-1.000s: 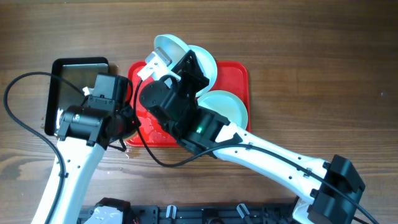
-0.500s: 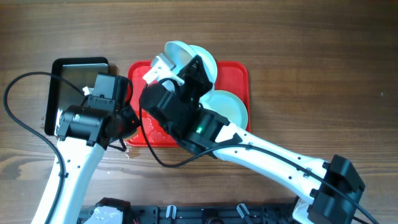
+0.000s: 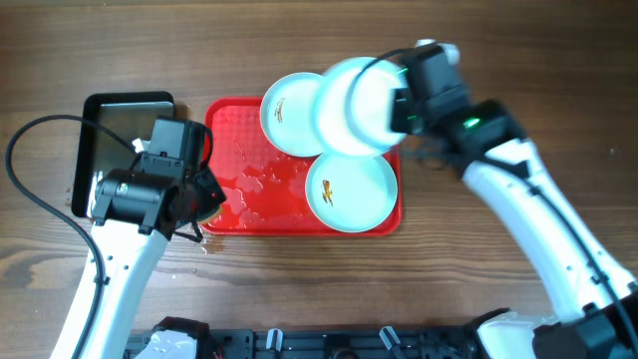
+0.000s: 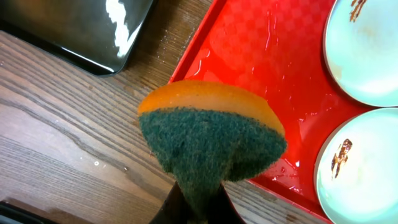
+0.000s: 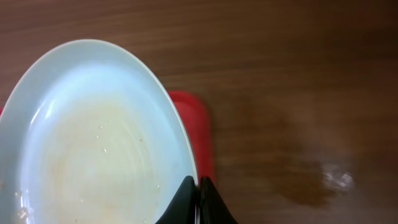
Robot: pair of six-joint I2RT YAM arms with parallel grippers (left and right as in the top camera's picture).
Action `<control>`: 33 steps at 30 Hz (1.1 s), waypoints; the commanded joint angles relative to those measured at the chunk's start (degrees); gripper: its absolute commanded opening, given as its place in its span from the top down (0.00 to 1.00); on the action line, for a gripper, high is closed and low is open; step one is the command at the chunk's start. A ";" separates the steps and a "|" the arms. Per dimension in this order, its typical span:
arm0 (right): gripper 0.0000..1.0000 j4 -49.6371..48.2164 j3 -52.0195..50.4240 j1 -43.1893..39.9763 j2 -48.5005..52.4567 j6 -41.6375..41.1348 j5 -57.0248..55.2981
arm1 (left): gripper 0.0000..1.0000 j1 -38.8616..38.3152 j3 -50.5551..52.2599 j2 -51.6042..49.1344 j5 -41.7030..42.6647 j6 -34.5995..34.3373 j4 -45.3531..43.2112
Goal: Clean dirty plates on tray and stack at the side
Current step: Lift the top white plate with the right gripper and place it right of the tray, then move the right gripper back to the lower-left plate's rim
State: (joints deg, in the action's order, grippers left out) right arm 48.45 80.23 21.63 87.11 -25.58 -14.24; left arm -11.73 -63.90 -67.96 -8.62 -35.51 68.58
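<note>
The red tray (image 3: 231, 150) lies mid-table, wet inside; its corner shows in the left wrist view (image 4: 267, 56). Two smeared plates lie on it: one at the back (image 3: 287, 112), one at the front right (image 3: 351, 191); both show in the left wrist view (image 4: 367, 50), (image 4: 357, 168). My right gripper (image 3: 399, 110) is shut on the rim of a third plate (image 3: 357, 105), held above the tray's back right corner; the right wrist view shows its pale wet face (image 5: 93, 143) pinched between the fingers (image 5: 198, 199). My left gripper (image 4: 198, 202) is shut on an orange-and-green sponge (image 4: 211, 134) over the tray's front left edge.
A black metal pan (image 3: 118, 130) with a shiny base stands left of the tray, its corner in the left wrist view (image 4: 81, 31). Bare wood table extends to the right of the tray (image 3: 518, 60). A black cable loops at the far left (image 3: 20, 179).
My right arm has swung from over the tray's middle out to the right, carrying the plate across to the tray's back right corner. The two plates on the tray are now uncovered. The left arm has not moved.
</note>
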 commanded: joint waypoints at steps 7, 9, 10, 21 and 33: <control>0.96 3.02 -1.60 -31.67 7.37 4.59 4.85 | 0.96 0.22 -0.61 0.46 0.24 -0.76 -0.22; 0.96 0.44 -4.28 -32.54 8.98 4.59 4.83 | 0.96 0.22 -0.61 0.46 0.22 -0.76 -0.46; 0.95 -0.37 -5.09 -32.59 9.51 4.59 4.83 | 0.96 0.22 -0.61 0.46 0.24 -0.76 -0.44; 0.00 -1.77 0.63 -28.96 1.81 10.47 46.86 | 0.96 0.22 -0.61 0.46 0.24 -0.76 -0.87; 0.20 1.36 26.95 -3.72 36.09 6.38 32.81 | 0.96 0.22 -0.61 0.46 0.26 1.20 -0.85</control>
State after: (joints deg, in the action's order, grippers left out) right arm 52.45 107.18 16.88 117.84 -11.25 21.54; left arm -11.73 -63.92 -67.96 -8.64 -35.18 67.81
